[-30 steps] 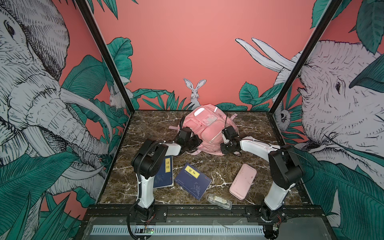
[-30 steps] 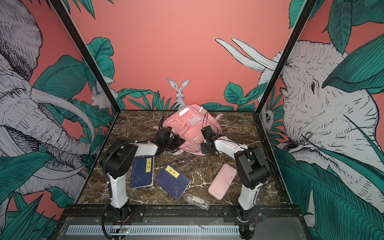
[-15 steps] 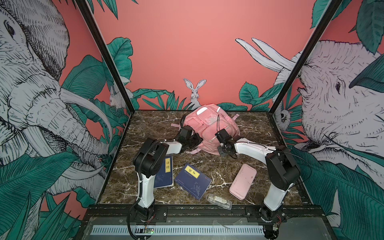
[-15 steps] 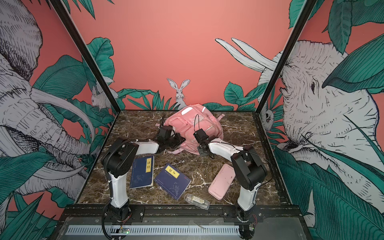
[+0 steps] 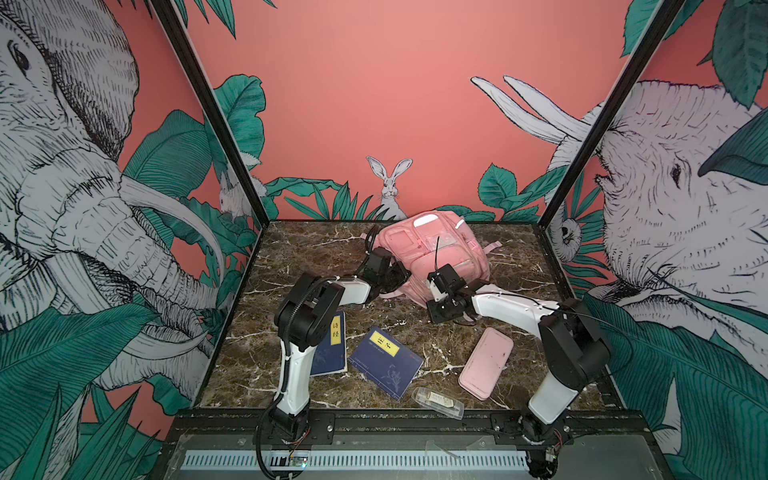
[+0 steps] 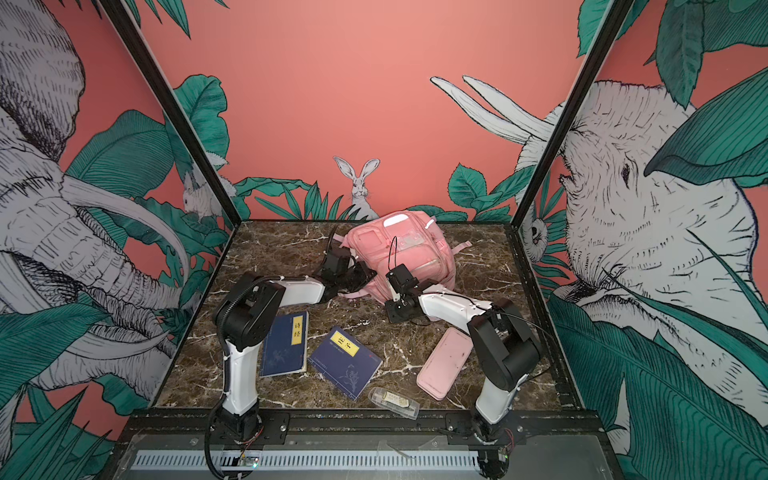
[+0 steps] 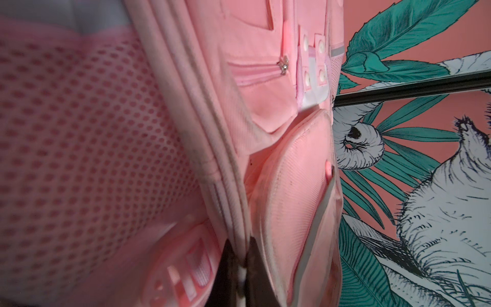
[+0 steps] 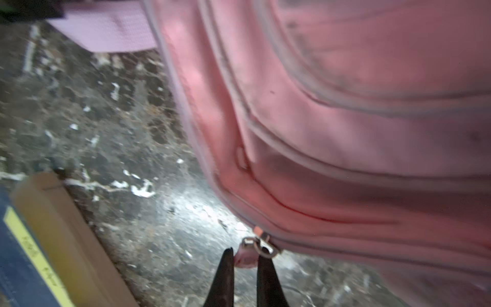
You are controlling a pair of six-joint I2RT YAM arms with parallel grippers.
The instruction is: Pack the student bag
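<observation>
Left wrist view: my left gripper (image 7: 240, 268) is pinched tight on a piped seam of the student bag (image 7: 265, 106), one dark finger on each side of the corded edge. Pink mesh lies on one side of the seam and zipped pockets on the other.

In the right wrist view, which is blurred, my right gripper (image 8: 245, 271) has its fingers drawn close on the pink zip pull (image 8: 247, 256) at the bag's edge. The metal slider sits just past my fingertips, above the table (image 8: 106, 133).

In both top views the bag stands at the back middle of the table, close to the rear wall, with its pockets facing up and toward the front. The tabletop is dark brown marble pattern with white veins and a soft glare patch.

Nearer the front lie a navy book (image 5: 332, 353) with a yellow label, partly behind my left arm (image 5: 307, 320), and a second navy book (image 5: 386, 361) lying askew. A flat pink pencil case (image 5: 486, 363) is on the right. A small clear case (image 5: 437, 402) is at the front edge.

The rear wall (image 5: 415, 83) is coral, with a painted rabbit (image 5: 390, 183) just behind the bag and green leaves. Drawn elephants (image 5: 62, 187) fill the side walls. Black posts (image 5: 216, 116) rise at the back corners, and a black rail (image 5: 395, 424) runs along the front.
</observation>
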